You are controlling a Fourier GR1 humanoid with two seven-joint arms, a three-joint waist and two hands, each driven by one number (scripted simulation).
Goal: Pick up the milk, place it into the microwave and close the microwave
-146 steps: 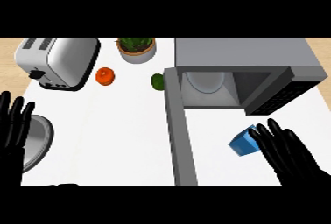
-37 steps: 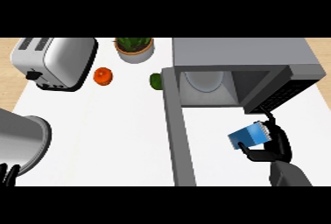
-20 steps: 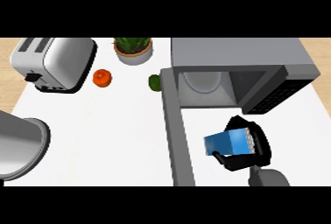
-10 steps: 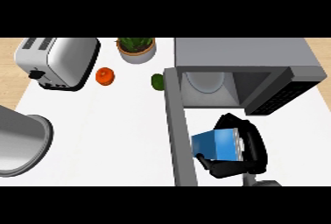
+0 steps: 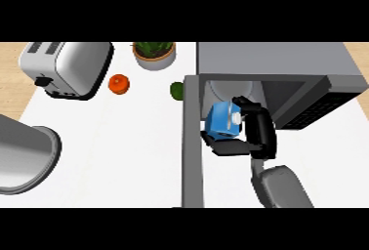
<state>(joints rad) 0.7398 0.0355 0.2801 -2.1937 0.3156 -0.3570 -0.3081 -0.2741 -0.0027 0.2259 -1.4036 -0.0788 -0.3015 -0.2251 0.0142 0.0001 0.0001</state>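
Right robot hand (image 5: pixel 258 132) curled round blue milk (image 5: pixel 223 119), carton at its 9 o'clock, held at open microwave (image 5: pixel 277 63) mouth, beside the door (image 5: pixel 192 156). Left robot hand out of view.

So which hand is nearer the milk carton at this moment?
The right. The right hand is curled round the milk carton, holding it just in front of the open microwave. The left hand does not show in the head view.
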